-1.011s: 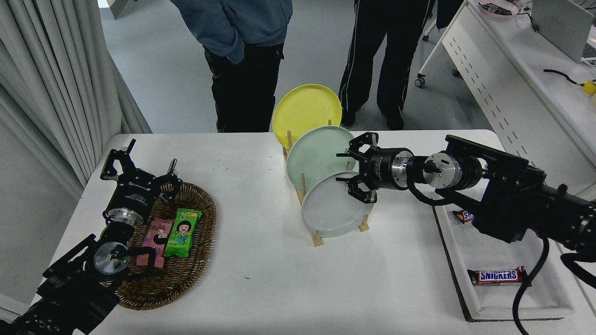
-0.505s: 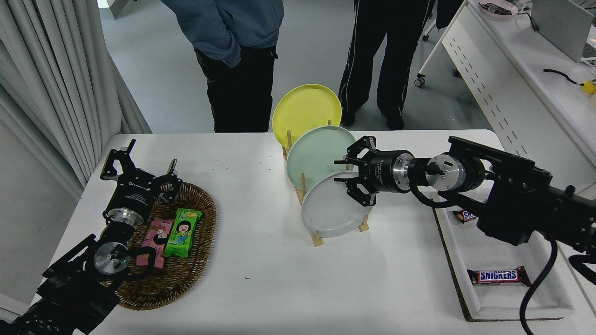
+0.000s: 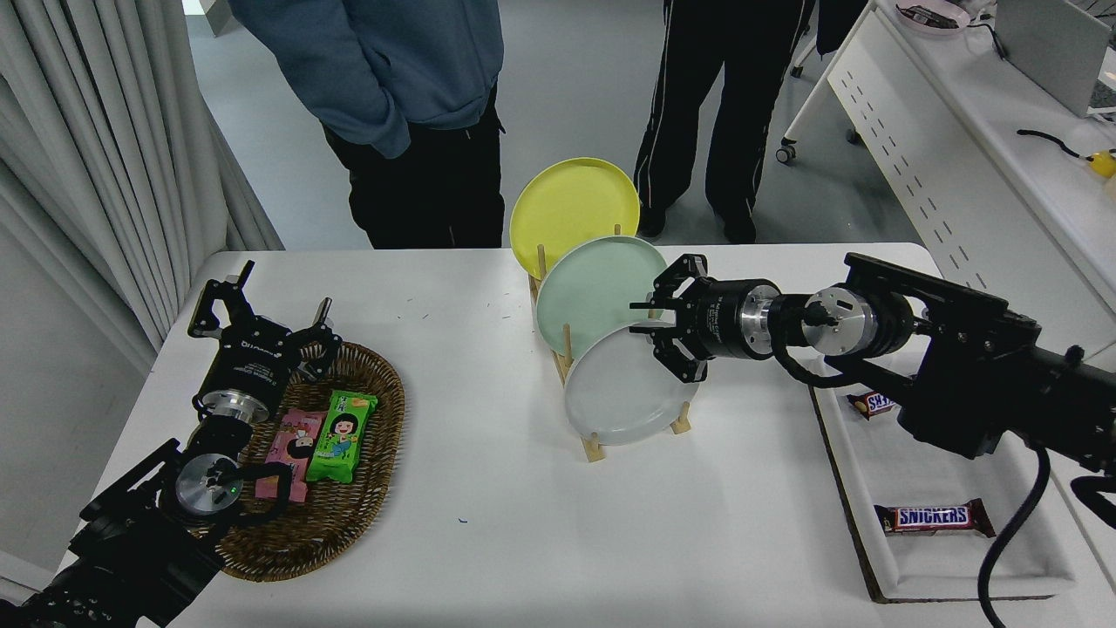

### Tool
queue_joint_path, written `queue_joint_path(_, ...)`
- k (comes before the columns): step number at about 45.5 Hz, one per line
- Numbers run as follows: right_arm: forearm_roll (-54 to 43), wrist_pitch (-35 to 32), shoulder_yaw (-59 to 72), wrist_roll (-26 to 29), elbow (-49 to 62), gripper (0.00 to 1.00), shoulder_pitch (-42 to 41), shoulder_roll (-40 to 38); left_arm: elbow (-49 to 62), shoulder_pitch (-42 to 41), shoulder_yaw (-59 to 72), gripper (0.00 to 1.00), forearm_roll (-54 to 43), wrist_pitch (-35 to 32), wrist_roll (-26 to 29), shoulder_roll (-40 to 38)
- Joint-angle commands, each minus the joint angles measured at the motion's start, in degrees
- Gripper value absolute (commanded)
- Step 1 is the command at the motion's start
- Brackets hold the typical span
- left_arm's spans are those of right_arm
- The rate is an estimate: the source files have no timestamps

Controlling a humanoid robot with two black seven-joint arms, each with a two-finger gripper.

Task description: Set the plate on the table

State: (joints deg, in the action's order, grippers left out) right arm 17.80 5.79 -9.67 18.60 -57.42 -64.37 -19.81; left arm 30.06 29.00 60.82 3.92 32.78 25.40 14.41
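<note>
The light-grey plate stands on edge in the front slot of a wooden rack on the white table. Behind it stand a mint-green plate and a yellow plate. My right gripper reaches in from the right at the grey plate's upper right rim. Its jaws are open, one on each side of the rim. The plate still rests in the rack. My left gripper is parked open at the lower left, over the edge of a wicker basket.
The wicker basket at the left holds snack packets. A white tray at the right holds a Snickers bar and another candy bar. Two people stand at the table's far side. A white perforated-panel desk is at the upper right.
My right gripper has barely moved at the grey plate's rim and its jaws have narrowed. The person in the blue top has shifted left. The plates have not moved.
</note>
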Motion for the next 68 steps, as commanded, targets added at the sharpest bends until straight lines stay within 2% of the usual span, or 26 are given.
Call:
queue_joint_path(1,-0.05,-0.08,0.0,0.03,0.11,0.05,-0.32,-0.31,0.0,0.0,0.0,1.0,-0.05,0.0,0.0,0.0)
queue_joint_path(5,-0.05,-0.17,0.0,0.21,0.11,0.0,-0.41,-0.66,0.0,0.0,0.0,1.0,0.04,0.0,0.0,0.0)
queue_joint_path(16,0.22,-0.52,-0.17,1.17,-0.15,0.0,-0.67,-0.84,0.0,0.0,0.0,1.0,-0.05,0.0,0.0,0.0)
queue_joint_path(32,1.1,-0.61,-7.82,6.27,-2.44,0.0,-2.69,-5.06,0.0,0.0,0.0,1.0,-0.05,0.0,0.0,0.0)
queue_joint_path(42,5.4,0.97,-12.3,7.59,-4.54,0.0,-3.22,-7.96,0.0,0.0,0.0,1.0,0.04,0.0,0.0,0.0)
queue_joint_path(50,10.67,6.77,-13.36,7.59,-9.99,0.0,-4.01,-10.94,0.0,0.0,0.0,1.0,0.04,0.0,0.0,0.0)
queue_joint_path(58,19.98,13.01,-15.64,7.59,-15.0,0.0,-4.01,-13.41,0.0,0.0,0.0,1.0,0.04,0.0,0.0,0.0)
queue_joint_path(68,26.06,25.84,-15.73,8.56,-17.29,0.0,-2.43,-13.94,0.0,0.0,0.0,1.0,0.04,0.0,0.0,0.0)
